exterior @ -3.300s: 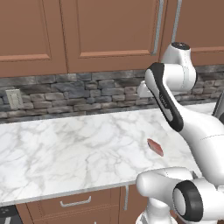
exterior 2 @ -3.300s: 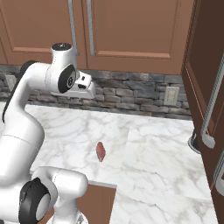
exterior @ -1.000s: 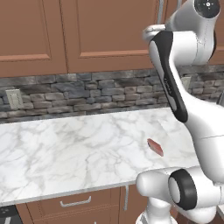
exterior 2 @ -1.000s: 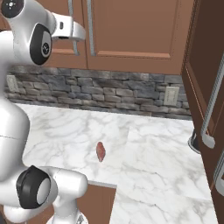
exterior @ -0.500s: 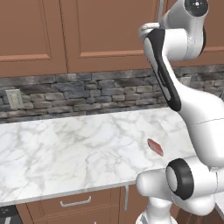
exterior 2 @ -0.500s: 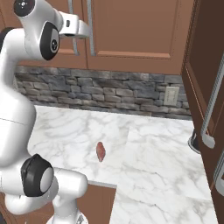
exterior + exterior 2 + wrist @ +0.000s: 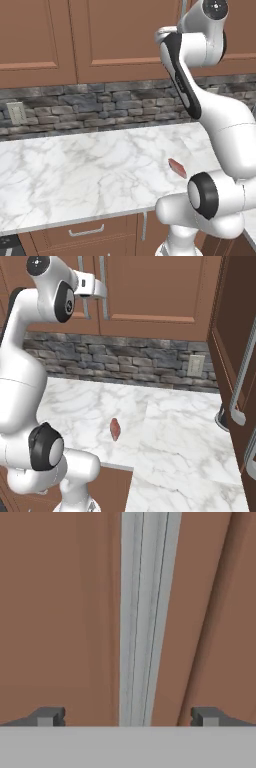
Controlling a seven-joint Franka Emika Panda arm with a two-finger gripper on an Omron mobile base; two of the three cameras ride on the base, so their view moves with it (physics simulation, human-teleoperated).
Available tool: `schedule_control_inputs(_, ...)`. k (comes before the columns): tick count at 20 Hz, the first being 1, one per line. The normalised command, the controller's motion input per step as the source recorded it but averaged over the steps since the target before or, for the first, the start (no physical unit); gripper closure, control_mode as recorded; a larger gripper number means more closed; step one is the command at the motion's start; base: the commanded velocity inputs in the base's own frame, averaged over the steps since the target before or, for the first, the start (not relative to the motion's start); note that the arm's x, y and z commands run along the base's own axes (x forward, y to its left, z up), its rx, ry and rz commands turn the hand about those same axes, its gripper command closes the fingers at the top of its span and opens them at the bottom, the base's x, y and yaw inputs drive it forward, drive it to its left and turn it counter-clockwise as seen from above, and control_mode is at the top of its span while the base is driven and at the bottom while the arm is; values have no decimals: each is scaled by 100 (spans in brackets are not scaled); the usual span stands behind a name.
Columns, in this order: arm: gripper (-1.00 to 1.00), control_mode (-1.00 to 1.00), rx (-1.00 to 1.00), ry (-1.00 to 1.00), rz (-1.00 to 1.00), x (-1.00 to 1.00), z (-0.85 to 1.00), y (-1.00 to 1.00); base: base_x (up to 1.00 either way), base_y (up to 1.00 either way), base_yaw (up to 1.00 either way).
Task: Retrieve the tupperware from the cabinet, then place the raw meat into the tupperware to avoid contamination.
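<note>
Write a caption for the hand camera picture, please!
Open pincer lined up on the silver handle of the brown cabinet, one tip on each side, not gripping yet.

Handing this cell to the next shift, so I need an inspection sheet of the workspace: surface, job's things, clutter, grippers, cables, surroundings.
Surface: white marble counter, nothing spilled on it.
Job's things: raw meat lies flat on the counter about halfway back; cabinet doors shut; tupperware not seen.
Clutter: an object with a round metallic base on the counter at the right, partly hidden.
Grippers: gripper open, raised at the cabinet, its fingers either side of a silver bar handle, not closed on it.
Cables: nothing seen.
Surroundings: stone backsplash with a wall outlet; a second outlet on the right; drawers below the counter; tall dark unit with long handles on the right.
</note>
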Motion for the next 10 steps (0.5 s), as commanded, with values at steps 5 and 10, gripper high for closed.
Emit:
schedule_control_inputs(5, 100, -100, 0, 0, 0, 25, 0, 0, 0, 0, 0)
schedule_control_inputs(10, 100, -100, 0, 0, 0, 6, 0, 0, 0, 0, 0)
